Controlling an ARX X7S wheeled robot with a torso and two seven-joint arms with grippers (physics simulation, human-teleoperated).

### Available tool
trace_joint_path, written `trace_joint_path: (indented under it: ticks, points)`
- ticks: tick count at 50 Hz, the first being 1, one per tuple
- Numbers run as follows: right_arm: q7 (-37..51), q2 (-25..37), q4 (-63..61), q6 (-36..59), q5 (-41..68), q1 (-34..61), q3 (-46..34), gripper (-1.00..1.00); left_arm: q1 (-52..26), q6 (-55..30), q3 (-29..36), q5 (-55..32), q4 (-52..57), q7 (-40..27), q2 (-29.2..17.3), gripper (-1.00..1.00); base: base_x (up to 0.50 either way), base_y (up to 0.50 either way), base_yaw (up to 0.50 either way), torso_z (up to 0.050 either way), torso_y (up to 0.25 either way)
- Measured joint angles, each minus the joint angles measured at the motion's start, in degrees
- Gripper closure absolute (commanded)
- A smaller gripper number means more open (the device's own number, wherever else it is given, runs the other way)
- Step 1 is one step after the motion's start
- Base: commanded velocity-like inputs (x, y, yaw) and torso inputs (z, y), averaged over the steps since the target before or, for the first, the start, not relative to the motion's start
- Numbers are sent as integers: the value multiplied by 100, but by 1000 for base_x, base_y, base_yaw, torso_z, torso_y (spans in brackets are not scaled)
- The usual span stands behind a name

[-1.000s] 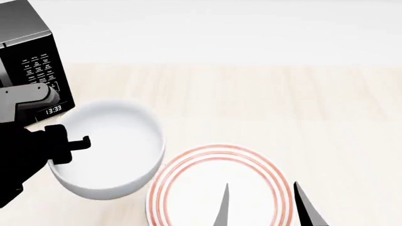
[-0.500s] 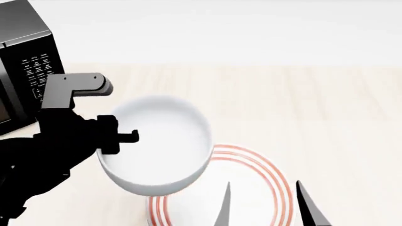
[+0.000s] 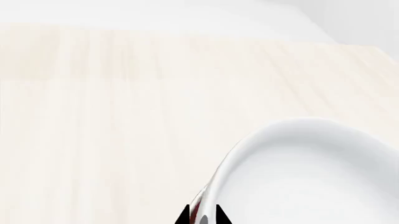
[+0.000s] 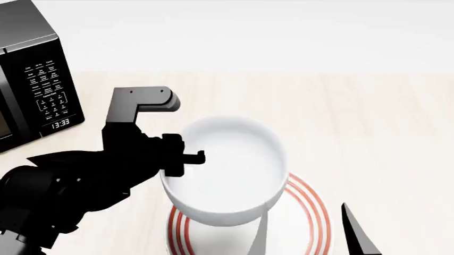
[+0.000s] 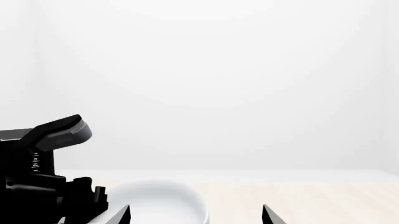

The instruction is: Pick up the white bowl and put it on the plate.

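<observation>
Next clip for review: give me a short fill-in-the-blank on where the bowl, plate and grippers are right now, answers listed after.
1. The left gripper is clamped on the rim of the white ____.
2. The white bowl hangs over the plate ringed in ____.
3. The black microwave stands on the robot's ____ side.
4. The right gripper holds ____.

Missing words: bowl; red; left; nothing

Head view: white bowl (image 4: 225, 169) at frame centre, overlapping upper left part of plate (image 4: 310, 223) at lower centre. Left gripper (image 4: 186, 157) at bowl's left rim. Microwave (image 4: 32, 79) upper left. Right gripper (image 4: 310, 232) fingers at bottom edge, over plate.
</observation>
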Motion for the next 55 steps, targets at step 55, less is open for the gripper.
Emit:
trace_joint_path:
  ticks: [55]
  points:
    - [33, 66, 12, -59, 79, 1, -100, -100, -208, 1262, 2496, -2804, -922, -320, 21, 100, 0, 0, 0, 0, 1]
